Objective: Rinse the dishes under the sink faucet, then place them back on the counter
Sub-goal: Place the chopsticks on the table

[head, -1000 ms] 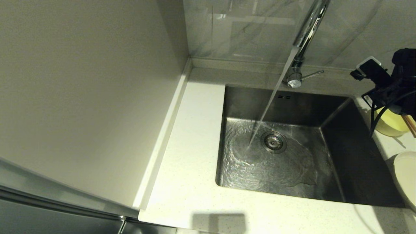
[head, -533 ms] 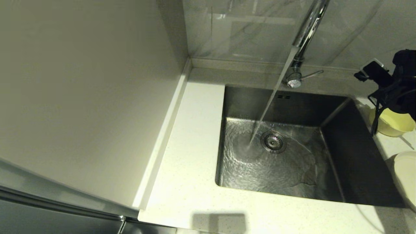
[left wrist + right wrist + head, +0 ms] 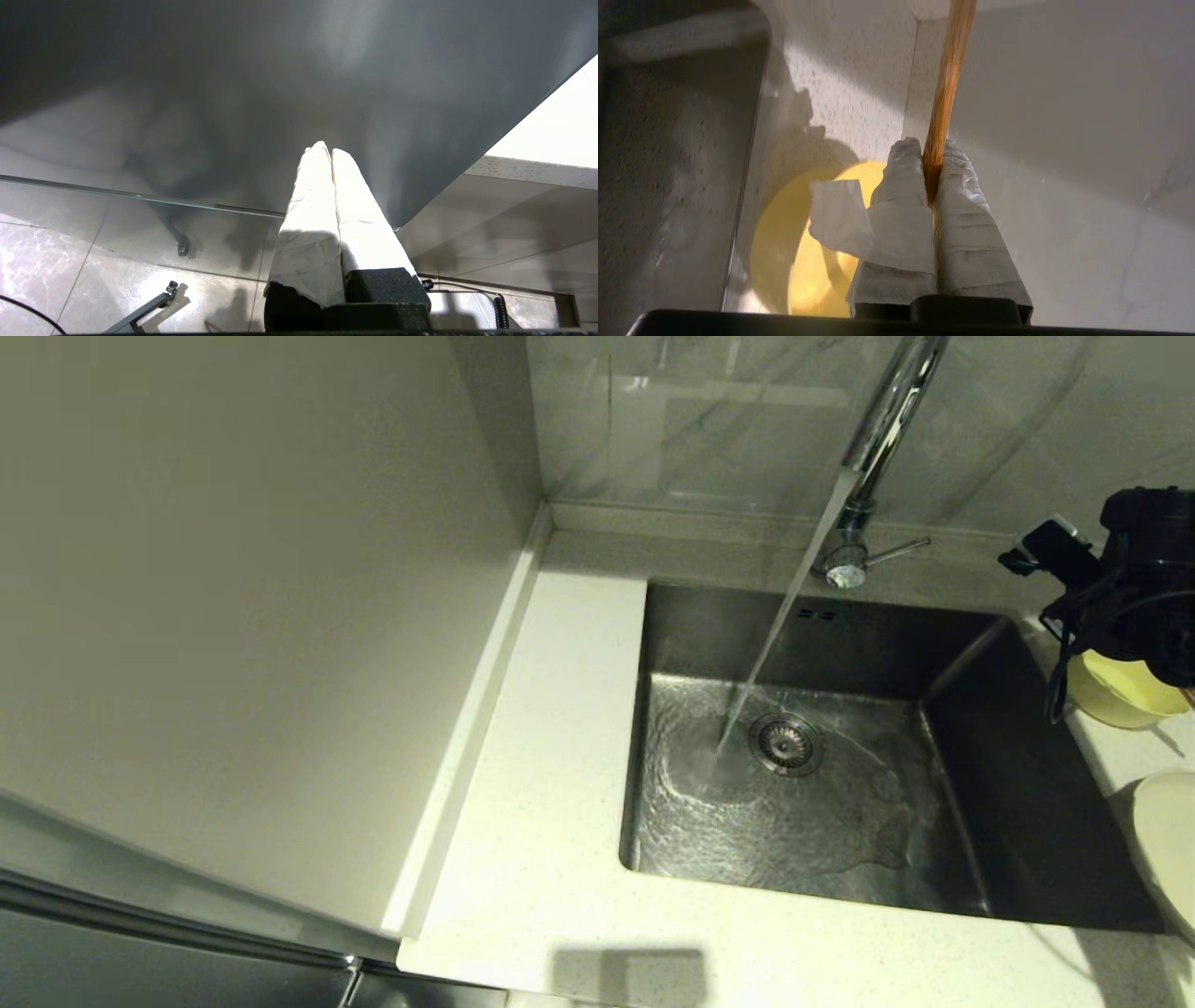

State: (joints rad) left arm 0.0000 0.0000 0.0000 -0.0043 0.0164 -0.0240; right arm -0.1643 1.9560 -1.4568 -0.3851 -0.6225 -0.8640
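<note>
My right gripper (image 3: 933,147) is shut on the brown wooden chopsticks (image 3: 948,79), which stick out past its taped fingertips as a single shaft. In the head view the right arm (image 3: 1144,579) hovers at the right edge, above the pale-yellow bowl (image 3: 1116,695) on the counter (image 3: 541,803); the gripper itself is hidden there. The bowl (image 3: 808,261) lies below the fingers. The cream-white plate (image 3: 1167,831) sits nearer, at the right edge. The chrome faucet (image 3: 882,420) pours water (image 3: 775,635) into the steel sink (image 3: 1018,784). My left gripper (image 3: 325,149) is shut and empty, parked low beside the cabinet.
A beige wall panel (image 3: 233,616) fills the left side. The drain strainer (image 3: 787,743) sits in the wet sink floor, and the faucet's lever rod (image 3: 898,551) points right. The marble backsplash (image 3: 728,420) rises behind the counter's raised back edge.
The right arm has shifted a little left, toward the sink, still above the bowl. The brown chopstick tip seen at the head view's right edge a second ago is only just in view now. Water keeps running.
</note>
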